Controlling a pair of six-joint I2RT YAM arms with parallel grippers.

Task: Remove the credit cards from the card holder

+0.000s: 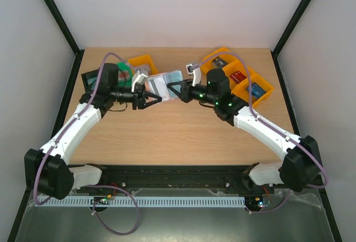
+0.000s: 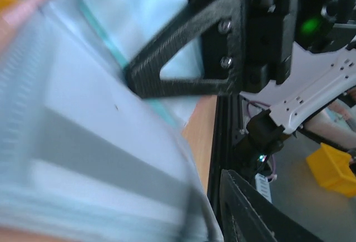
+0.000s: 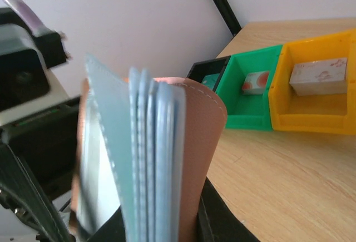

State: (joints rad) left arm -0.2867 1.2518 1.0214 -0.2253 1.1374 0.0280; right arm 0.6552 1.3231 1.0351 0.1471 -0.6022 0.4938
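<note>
One holder (image 1: 163, 82) between left hand (image 1: 150, 98), right hand (image 1: 177, 90)

Both my arms reach forward and inward, elbows out, wrists level and facing each other. My right gripper (image 1: 177, 90) points left, clamped on the card holder (image 1: 166, 82), which stands between its jaws in the right wrist view. My left gripper (image 1: 148, 98) points right, tips at the holder's lower-left corner. Can't tell its grip; that wrist view is blurred.
</note>
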